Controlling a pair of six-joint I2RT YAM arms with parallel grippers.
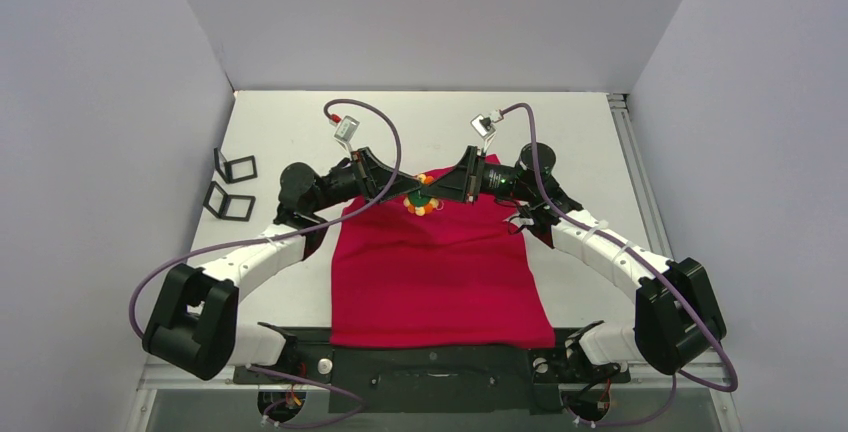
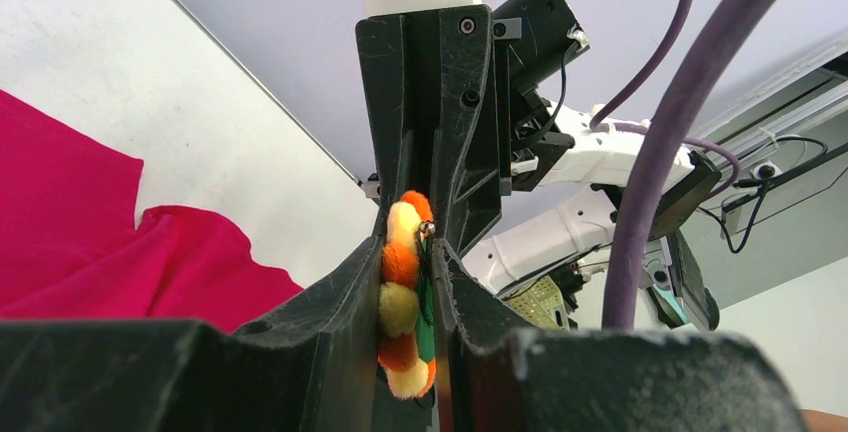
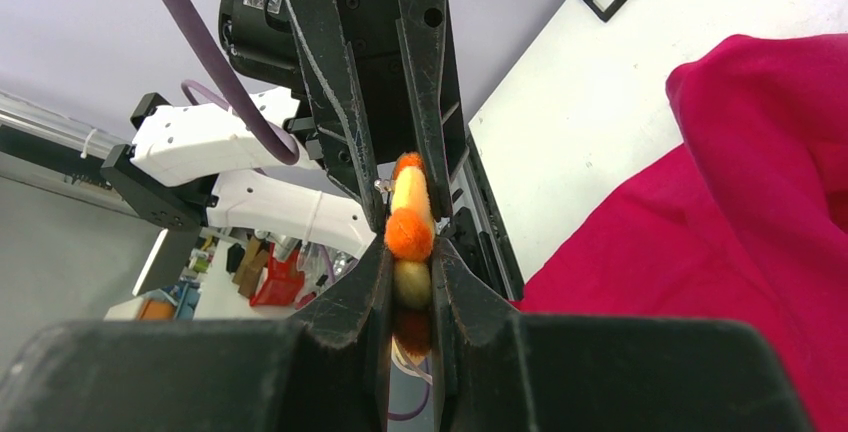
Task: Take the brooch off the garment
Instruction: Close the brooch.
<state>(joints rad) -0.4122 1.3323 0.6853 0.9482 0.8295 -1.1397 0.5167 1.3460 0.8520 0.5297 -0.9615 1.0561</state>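
Observation:
The garment (image 1: 440,272) is a bright red T-shirt lying flat on the white table, its neckline toward the far side. The brooch (image 1: 422,202) is a ring of orange and yellow pompoms with green backing, and it is held in the air above the garment. My left gripper (image 1: 412,192) comes in from the left and my right gripper (image 1: 442,192) from the right, and they meet at it. In the left wrist view the brooch (image 2: 403,292) fills the gap of my left gripper (image 2: 412,242). In the right wrist view the pompoms (image 3: 410,232) are pinched in my right gripper (image 3: 412,252). Red cloth (image 3: 740,232) lies beside it.
Two small black square frames (image 1: 235,167) (image 1: 228,202) lie on the table left of the shirt. Grey walls close in the table at the back and on both sides. The black base plate (image 1: 430,357) runs along the near edge under the shirt's hem.

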